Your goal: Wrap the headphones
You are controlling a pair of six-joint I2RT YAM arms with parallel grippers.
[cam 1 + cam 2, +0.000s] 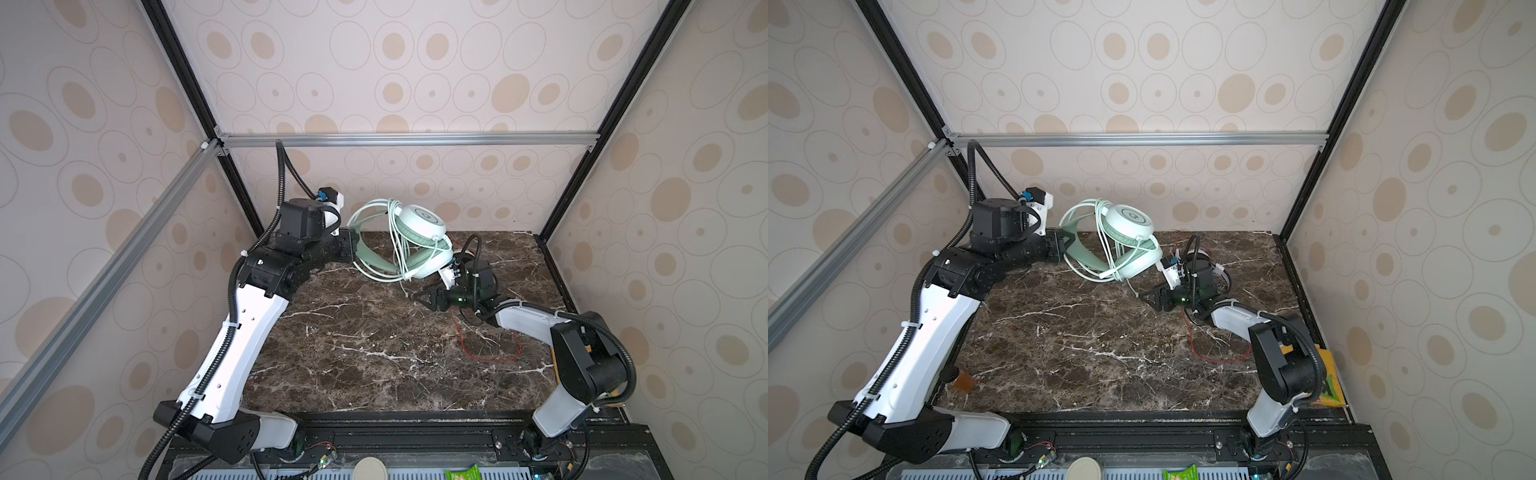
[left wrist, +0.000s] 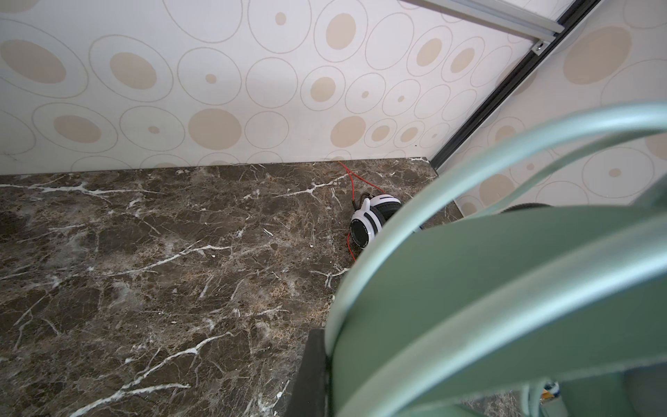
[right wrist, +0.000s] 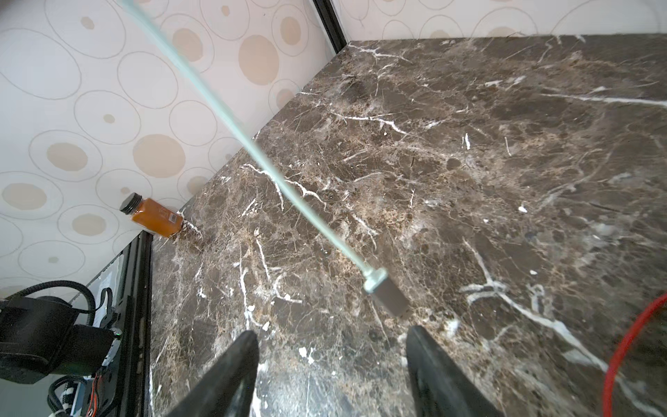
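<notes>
The mint-green headphones (image 1: 419, 232) (image 1: 1129, 232) hang above the back of the marble table (image 1: 353, 353), their pale green cable looped round the ear cups. My left gripper (image 1: 353, 245) (image 1: 1065, 243) (image 2: 330, 375) is shut on their headband (image 2: 469, 289). One cable end (image 3: 252, 144) dangles down to a grey plug (image 3: 384, 296), just beyond my right gripper (image 1: 411, 296) (image 1: 1140, 296) (image 3: 332, 331). That gripper is open with nothing between its fingers. The white-and-black headphones (image 2: 371, 220) lie at the back right, mostly hidden behind my right arm in both top views. Their red cable (image 1: 490, 357) (image 1: 1217, 357) trails across the table.
An orange bottle (image 3: 153, 218) (image 1: 963, 380) lies at the table's front left edge against the wall. A yellow packet (image 1: 1327, 382) sits at the table's front right corner, a green one (image 1: 463, 473) below the front rail. Black frame posts stand at the back corners.
</notes>
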